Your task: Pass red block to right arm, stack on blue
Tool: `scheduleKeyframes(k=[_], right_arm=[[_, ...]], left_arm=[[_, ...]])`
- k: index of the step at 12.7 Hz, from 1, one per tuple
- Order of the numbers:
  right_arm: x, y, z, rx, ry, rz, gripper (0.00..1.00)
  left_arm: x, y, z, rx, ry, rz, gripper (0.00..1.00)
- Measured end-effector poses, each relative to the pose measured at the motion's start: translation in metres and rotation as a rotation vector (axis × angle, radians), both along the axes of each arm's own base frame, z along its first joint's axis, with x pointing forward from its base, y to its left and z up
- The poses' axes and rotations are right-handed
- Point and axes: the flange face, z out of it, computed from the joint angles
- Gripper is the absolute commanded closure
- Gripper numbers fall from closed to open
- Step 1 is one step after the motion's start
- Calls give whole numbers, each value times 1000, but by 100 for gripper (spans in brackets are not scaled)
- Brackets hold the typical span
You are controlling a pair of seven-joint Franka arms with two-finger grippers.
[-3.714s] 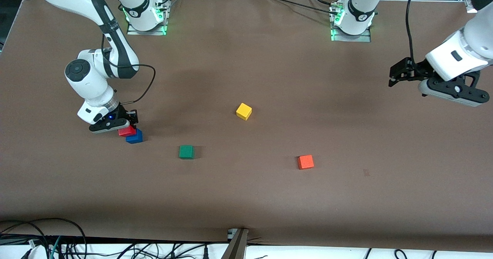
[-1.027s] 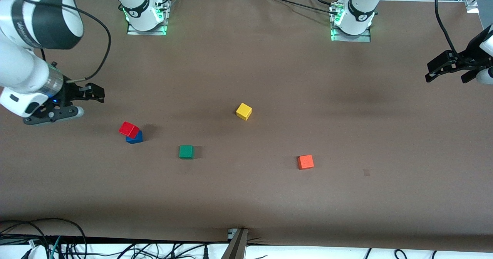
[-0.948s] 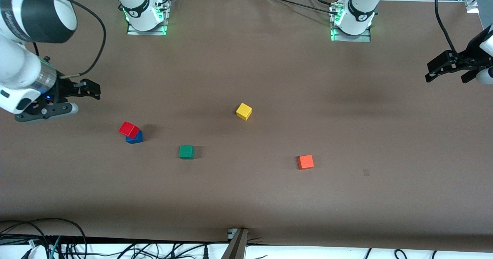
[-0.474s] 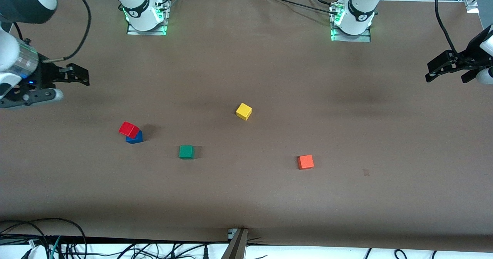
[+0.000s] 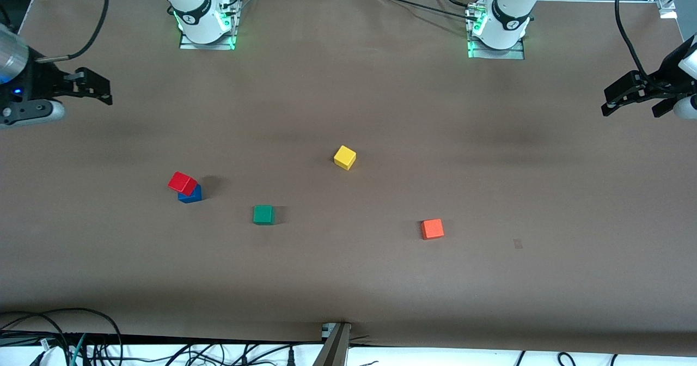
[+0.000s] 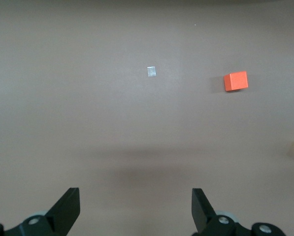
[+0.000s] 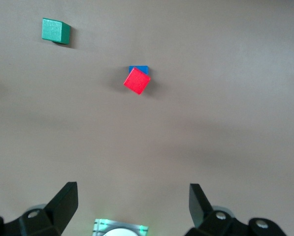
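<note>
The red block (image 5: 182, 182) sits on the blue cube (image 5: 191, 194), twisted and overhanging toward the right arm's end; whether it rests flat is hard to judge. The right gripper (image 5: 92, 85), released and empty, hangs over that table end. The left gripper (image 5: 631, 98), also released, waits over its own end. To finish well, retreat gently so the stack is not disturbed.

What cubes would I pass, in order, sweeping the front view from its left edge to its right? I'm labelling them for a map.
red block on the blue → green cube → yellow cube → orange cube
</note>
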Motion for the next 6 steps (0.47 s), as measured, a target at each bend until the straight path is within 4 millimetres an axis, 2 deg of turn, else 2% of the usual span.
scheduleKeyframes(k=[6], right_arm=[[0,0,-3,-6,13,-38,0]], left_arm=[[0,0,0,0,2,0,0]])
